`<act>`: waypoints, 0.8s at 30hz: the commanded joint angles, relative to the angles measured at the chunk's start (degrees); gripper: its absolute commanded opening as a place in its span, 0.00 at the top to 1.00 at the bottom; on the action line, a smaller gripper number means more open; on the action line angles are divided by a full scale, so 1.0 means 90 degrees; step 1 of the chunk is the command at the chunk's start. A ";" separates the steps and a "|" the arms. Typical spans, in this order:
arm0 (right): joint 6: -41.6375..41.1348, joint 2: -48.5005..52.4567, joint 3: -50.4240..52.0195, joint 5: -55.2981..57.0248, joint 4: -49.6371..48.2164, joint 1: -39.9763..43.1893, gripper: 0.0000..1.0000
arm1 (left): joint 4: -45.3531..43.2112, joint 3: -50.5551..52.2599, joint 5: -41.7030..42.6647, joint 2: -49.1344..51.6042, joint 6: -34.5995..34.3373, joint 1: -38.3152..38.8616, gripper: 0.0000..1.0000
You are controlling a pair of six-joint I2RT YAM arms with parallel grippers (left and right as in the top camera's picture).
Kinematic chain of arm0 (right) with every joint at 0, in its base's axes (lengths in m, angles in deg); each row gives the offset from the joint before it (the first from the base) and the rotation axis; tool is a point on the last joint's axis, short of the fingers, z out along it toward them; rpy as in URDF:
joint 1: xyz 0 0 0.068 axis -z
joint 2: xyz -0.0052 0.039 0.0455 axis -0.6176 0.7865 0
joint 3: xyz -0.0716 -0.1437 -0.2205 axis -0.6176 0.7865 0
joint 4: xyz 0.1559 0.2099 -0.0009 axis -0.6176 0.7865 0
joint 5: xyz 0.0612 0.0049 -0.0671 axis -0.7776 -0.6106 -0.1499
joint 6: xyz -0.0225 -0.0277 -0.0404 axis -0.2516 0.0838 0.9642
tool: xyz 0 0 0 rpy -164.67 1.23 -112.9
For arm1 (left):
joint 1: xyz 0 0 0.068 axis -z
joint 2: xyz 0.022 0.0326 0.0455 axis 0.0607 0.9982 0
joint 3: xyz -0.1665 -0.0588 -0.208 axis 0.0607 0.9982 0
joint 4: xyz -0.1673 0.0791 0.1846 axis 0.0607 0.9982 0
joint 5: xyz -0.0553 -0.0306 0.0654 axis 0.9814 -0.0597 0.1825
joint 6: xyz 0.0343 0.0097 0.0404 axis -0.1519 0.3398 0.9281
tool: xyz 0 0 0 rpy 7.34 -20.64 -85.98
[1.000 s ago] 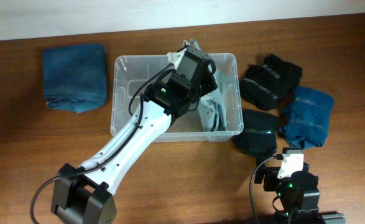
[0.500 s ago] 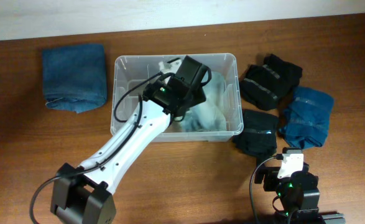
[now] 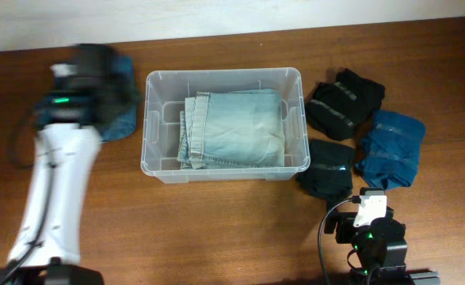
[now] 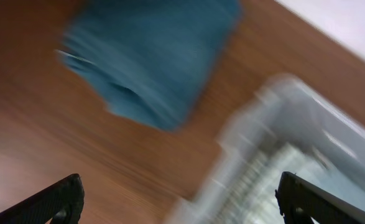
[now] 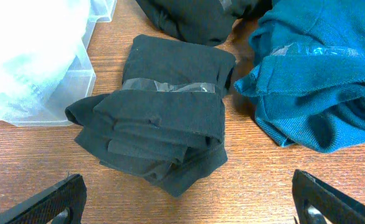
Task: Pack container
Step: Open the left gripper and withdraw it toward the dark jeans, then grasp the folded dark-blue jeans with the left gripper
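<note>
The clear plastic container stands mid-table with a folded pale-blue denim garment lying flat inside it. My left gripper, blurred by motion, is open and empty over the folded blue cloth left of the container. In the left wrist view the blue cloth lies ahead and the container's corner is at the right, with my left gripper wide apart. My right gripper is open and empty just short of a folded black garment.
Right of the container lie two black folded garments and a teal one. The teal garment lies close to the near black one. My right arm sits at the front right edge. A pale wall borders the table's far side.
My left gripper opened and let go of the denim garment, which now lies flat in the container. The left arm then swung out and left, over the blue cloth. The right arm stayed still.
</note>
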 commanded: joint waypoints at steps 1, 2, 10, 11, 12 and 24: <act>-0.0075 -0.0044 0.0053 0.0007 0.0017 0.0041 0.02 | -0.0063 -0.0061 0.1333 0.0058 0.0969 -0.1331 0.01; -0.0075 -0.0044 0.0051 0.0007 0.0017 0.0041 0.02 | -0.0134 -0.0061 0.1700 0.0126 0.1120 -0.1666 0.01; -0.0073 -0.0044 0.0051 0.0007 0.0017 0.0041 0.02 | -0.0882 -0.0061 0.4493 0.1421 0.2093 -0.3555 0.01; -0.0073 -0.0044 0.0051 0.0007 0.0017 0.0041 0.02 | -0.0959 -0.0061 0.4665 0.1627 0.2171 -0.3670 0.01; -0.0073 -0.0044 0.0051 0.0007 0.0017 0.0041 0.02 | -0.1066 -0.0061 0.4877 0.1841 0.2307 -0.3786 0.01; -0.0073 -0.0044 0.0051 0.0007 0.0017 0.0041 0.02 | -0.3189 -0.0063 0.7885 0.4197 0.2545 -0.4510 0.01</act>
